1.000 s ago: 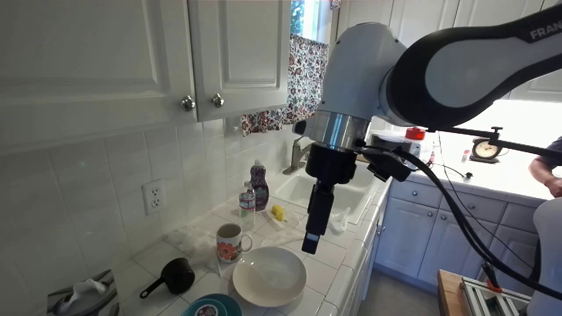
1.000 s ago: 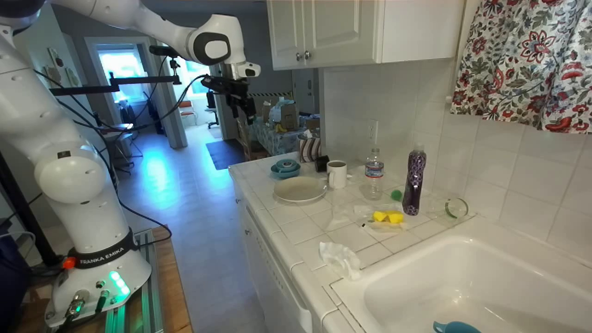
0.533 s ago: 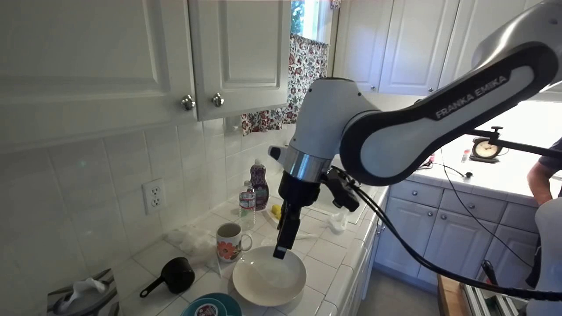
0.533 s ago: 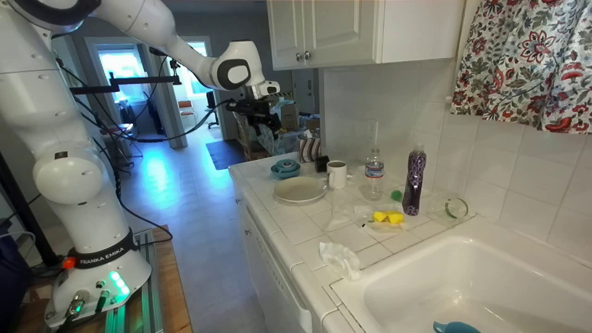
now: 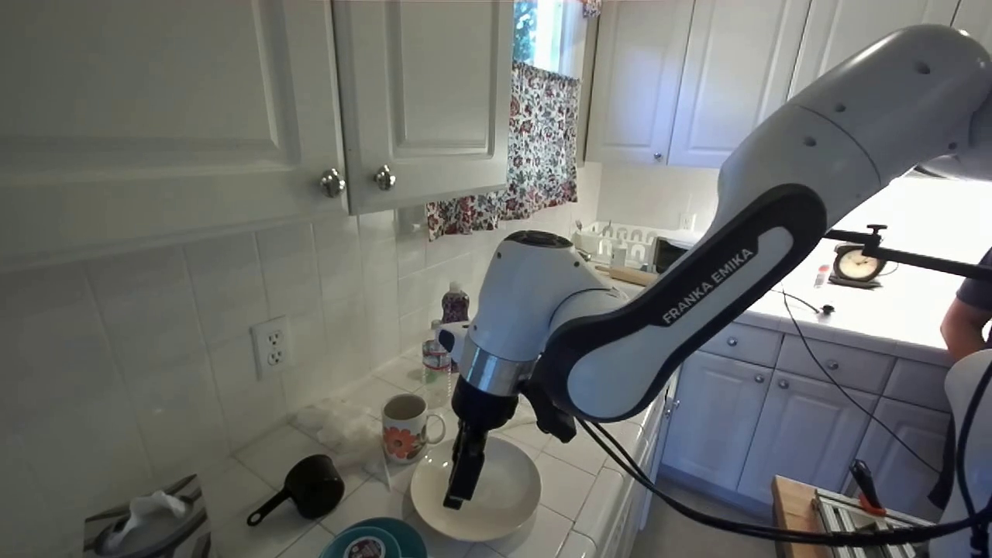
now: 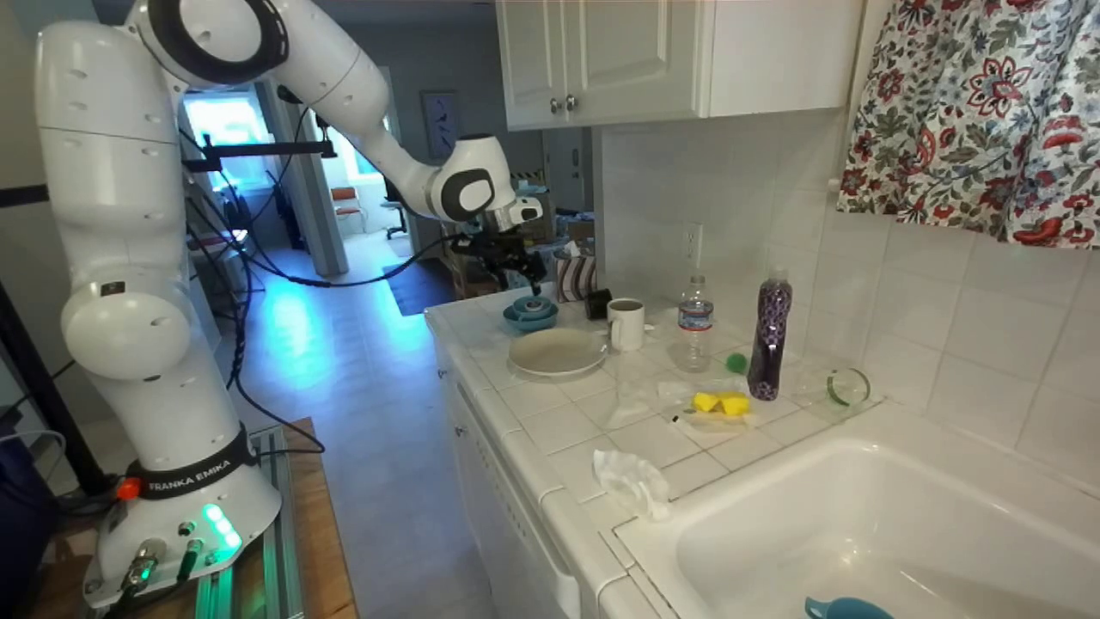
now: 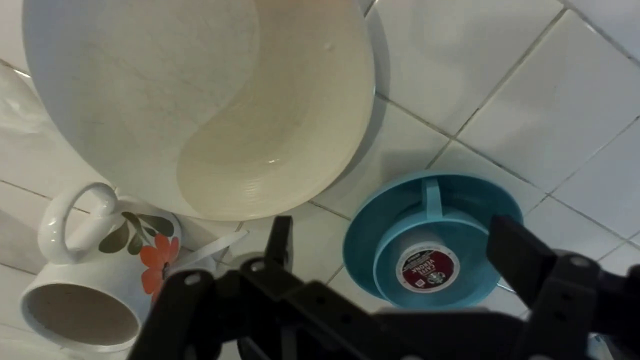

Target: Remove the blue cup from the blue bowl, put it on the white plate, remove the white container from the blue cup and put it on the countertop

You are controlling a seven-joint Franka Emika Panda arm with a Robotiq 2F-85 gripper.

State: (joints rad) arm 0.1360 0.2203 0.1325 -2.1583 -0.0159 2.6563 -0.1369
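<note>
Nearest in the wrist view, taking 12 o'clock as its top edge, the gripper (image 7: 392,240) stands wide, its fingers (image 7: 281,235) parted at 9 and 3 o'clock of the blue bowl (image 7: 359,245). Between them as seen here, the white container (image 7: 428,275) sits inside the blue cup (image 7: 472,265), its dark red label facing the camera. The cup rests in the bowl, off toward the 6 o'clock side, handle pointing to 12. In an exterior view the gripper hangs close above these stacked dishes; how near the fingertips come to the cup I cannot tell.

The bowl stands on the white tiled bench (image 7: 545,115). At 10 o'clock from it, just beside and with tile showing between, is the white plate (image 7: 300,100). A flowered mug (image 7: 100,270) stands at the plate's 7 o'clock; whether the two touch is hard to make out.

In an exterior view a black scoop (image 5: 311,487) lies at 8 o'clock from the mug.

Farther along the bench, in an exterior view and reckoned from the plate, a water bottle (image 6: 694,331) and a purple soap bottle (image 6: 767,344) stand upright at 3 o'clock, a yellow sponge (image 6: 720,402) lies at 4, and a crumpled tissue (image 6: 632,481) at 5, next to the sink (image 6: 791,481).
</note>
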